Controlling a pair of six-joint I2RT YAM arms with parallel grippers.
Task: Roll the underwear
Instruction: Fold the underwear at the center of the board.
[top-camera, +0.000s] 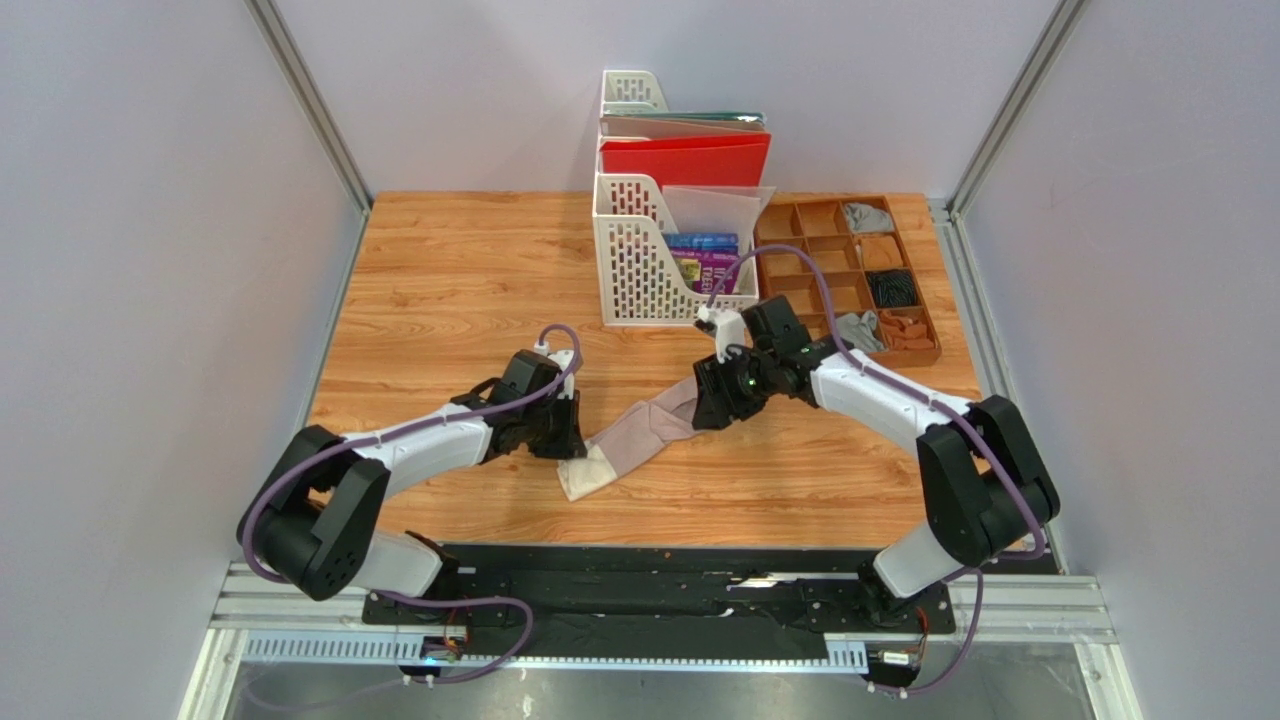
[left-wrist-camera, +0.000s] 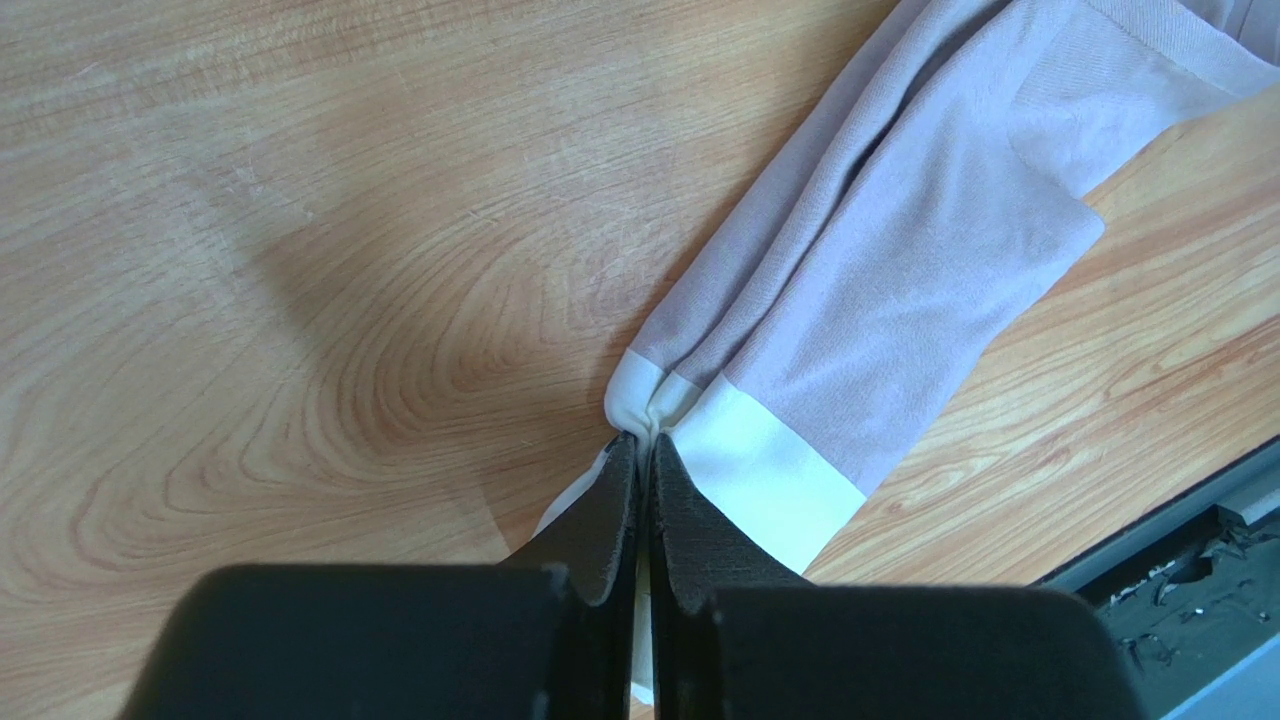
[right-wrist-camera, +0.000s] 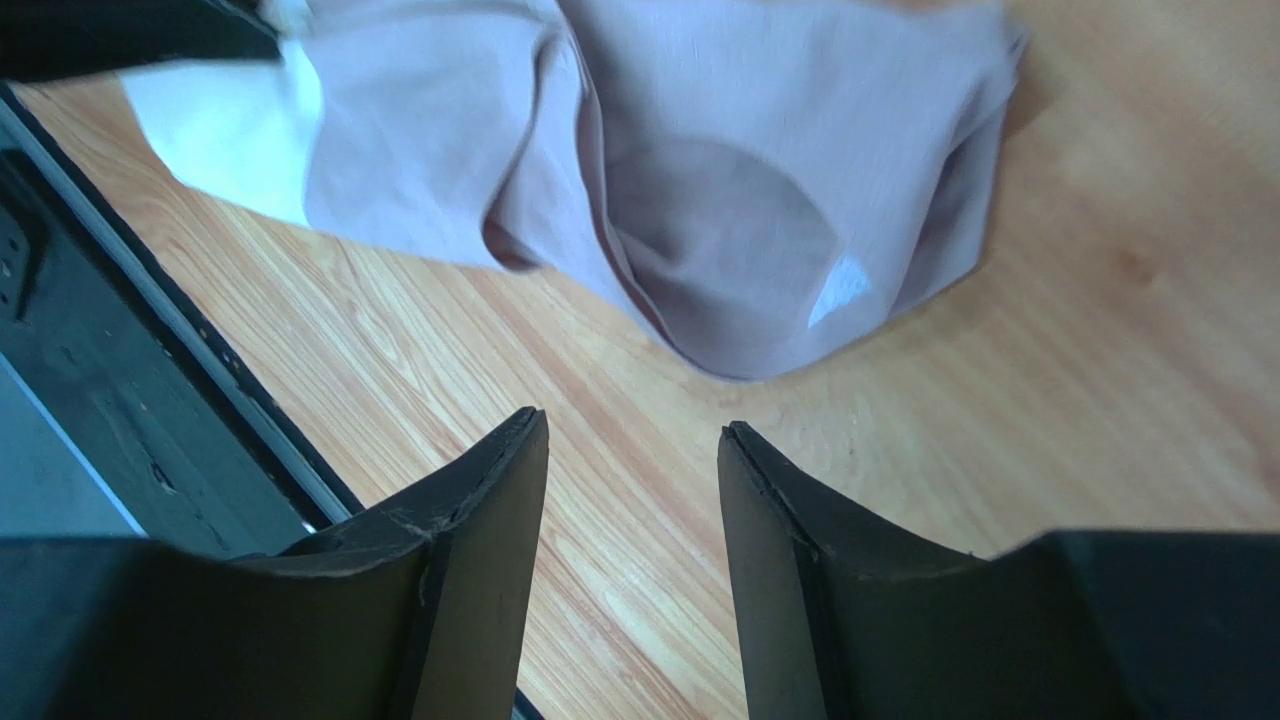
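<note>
The pale pinkish-beige underwear (top-camera: 646, 432) lies stretched in a long strip on the wooden table, its cream edge band (top-camera: 589, 476) at the near left end. My left gripper (top-camera: 574, 444) is shut on the cream band (left-wrist-camera: 766, 473), pinching it into a fold at its fingertips (left-wrist-camera: 646, 446). The beige cloth (left-wrist-camera: 902, 240) runs away up to the right. My right gripper (top-camera: 718, 402) is open and empty (right-wrist-camera: 631, 458), just above bare wood at the strip's far end (right-wrist-camera: 721, 180). Grey cloth (top-camera: 867, 218) lies in a tray compartment; I cannot tell if it is the grey underwear.
A white file rack (top-camera: 643, 263) with a red folder and books stands behind the garment. A brown compartment tray (top-camera: 849, 278) with small cloth items sits at the back right. The black front rail (top-camera: 661, 563) runs along the table's near edge, close to the cloth (right-wrist-camera: 166, 435).
</note>
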